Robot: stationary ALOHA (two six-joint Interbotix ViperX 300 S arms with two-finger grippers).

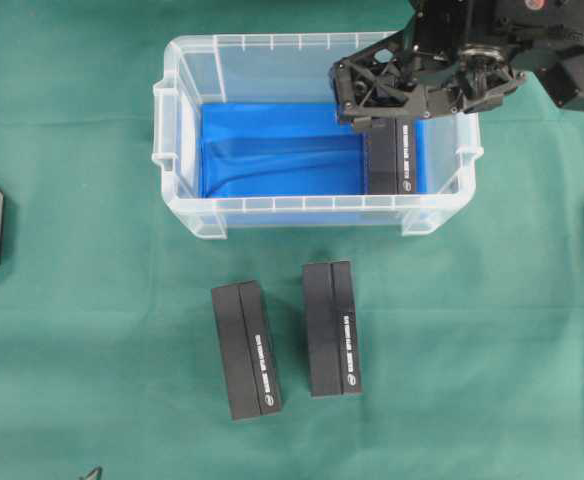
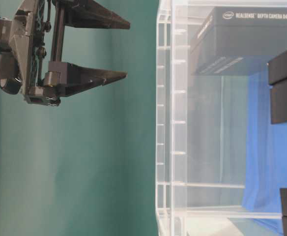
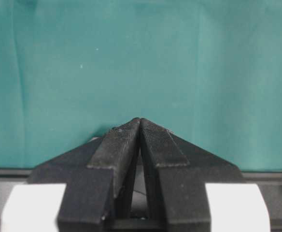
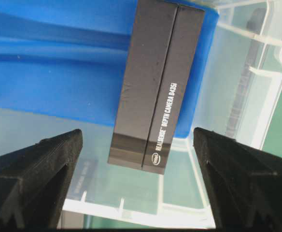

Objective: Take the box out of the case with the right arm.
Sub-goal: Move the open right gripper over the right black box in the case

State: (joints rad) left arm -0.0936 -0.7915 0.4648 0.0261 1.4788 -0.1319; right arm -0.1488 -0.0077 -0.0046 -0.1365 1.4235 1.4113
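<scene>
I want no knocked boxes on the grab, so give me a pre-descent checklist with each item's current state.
1. Right gripper open wide: ok.
2. Box lies flat in the case on the blue bottom: ok.
3. Box sits between the two fingers in the right wrist view: ok.
4. Nothing held yet: ok.
5. Clearance to the case wall beside the box: cannot tell.
6. Left gripper shut over bare green cloth, away from the case: ok.
</scene>
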